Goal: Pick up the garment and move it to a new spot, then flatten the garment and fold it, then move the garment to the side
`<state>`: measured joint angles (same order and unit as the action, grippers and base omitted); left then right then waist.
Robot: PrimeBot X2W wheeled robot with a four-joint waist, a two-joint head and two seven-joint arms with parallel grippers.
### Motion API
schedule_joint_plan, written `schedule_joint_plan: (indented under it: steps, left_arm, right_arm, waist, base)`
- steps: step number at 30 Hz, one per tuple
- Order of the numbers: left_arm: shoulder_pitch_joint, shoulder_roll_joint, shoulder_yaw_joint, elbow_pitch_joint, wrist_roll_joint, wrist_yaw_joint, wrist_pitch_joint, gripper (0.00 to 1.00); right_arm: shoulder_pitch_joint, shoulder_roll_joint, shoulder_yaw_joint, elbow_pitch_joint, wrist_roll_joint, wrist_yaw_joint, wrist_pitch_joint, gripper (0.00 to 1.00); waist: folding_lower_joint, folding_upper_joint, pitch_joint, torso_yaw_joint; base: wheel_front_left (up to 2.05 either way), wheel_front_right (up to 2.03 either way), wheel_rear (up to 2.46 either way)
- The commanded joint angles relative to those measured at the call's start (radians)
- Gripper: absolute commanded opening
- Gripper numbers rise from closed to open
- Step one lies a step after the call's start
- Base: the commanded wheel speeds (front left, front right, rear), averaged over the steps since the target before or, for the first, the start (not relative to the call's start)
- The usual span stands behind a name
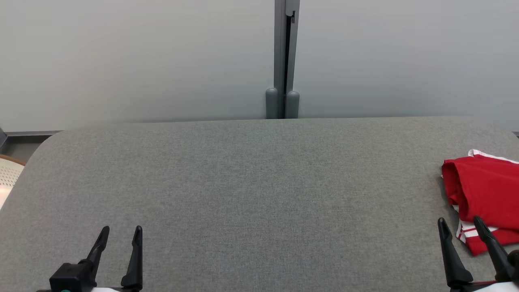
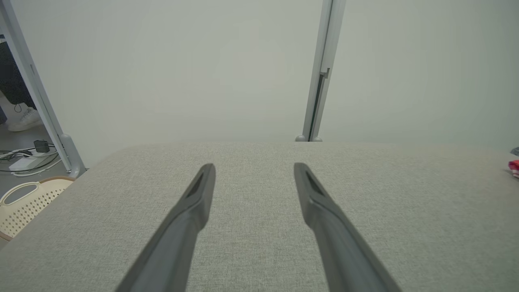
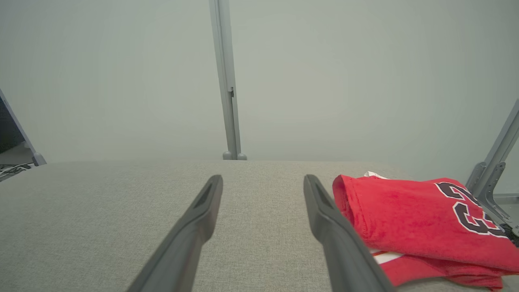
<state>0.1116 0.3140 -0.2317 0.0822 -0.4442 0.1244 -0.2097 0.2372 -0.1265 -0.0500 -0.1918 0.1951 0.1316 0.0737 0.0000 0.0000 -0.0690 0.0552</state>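
The folded red fabric garment [image 1: 484,190] with white trim lies on the grey cloth-covered table [image 1: 259,182], just beside the right gripper [image 1: 459,221], outside its right finger. Both it and the left gripper [image 1: 122,228] stand parted, empty.

Red garment [image 1: 484,190] with white trim and dark numerals, folded into compact stack, lying flat at right side of grey table [image 1: 251,190].

I see garment [image 1: 482,190] red, trim striped white and red, black numerals edged white | table [image 1: 251,182] grey, fine woven fleck | wall [image 1: 121,61] plain pale grey | basket [image 2: 20,213] cream, dotted holes, brown rim
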Motion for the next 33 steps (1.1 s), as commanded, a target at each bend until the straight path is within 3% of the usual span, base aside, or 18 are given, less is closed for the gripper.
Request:
schedule_joint_plan:
  steps: [1, 29, 30, 33]
  left_arm:
    - [0.002, 0.007, 0.002, 0.0, -0.008, 0.007, 0.003, 1.0]
    - [-0.021, 0.017, -0.004, 0.002, -0.02, 0.014, -0.003, 1.0]
    - [-0.009, 0.013, -0.006, 0.0, -0.016, 0.014, 0.0, 0.0]
    - [0.009, -0.007, -0.014, 0.023, -0.017, 0.013, 0.0, 0.0]
  right_arm:
    - [0.005, -0.007, -0.003, -0.008, 0.001, -0.002, 0.006, 1.0]
    - [-0.017, -0.009, -0.007, 0.015, 0.037, -0.002, -0.017, 1.0]
    - [-0.011, -0.003, -0.005, 0.014, 0.033, 0.0, -0.012, 0.0]
    - [-0.005, 0.011, 0.0, 0.041, 0.034, 0.0, -0.012, 0.0]
  waist:
    - [0.0, 0.0, 0.001, 0.0]
    - [0.0, 0.0, 0.016, -0.014]
    - [0.0, 0.0, 0.017, -0.014]
    - [0.0, 0.0, 0.017, -0.015]
  base:
    - [0.0, 0.0, 0.0]
    - [0.0, 0.0, 0.0]
    - [0.0, 0.0, 0.0]
    - [0.0, 0.0, 0.0]
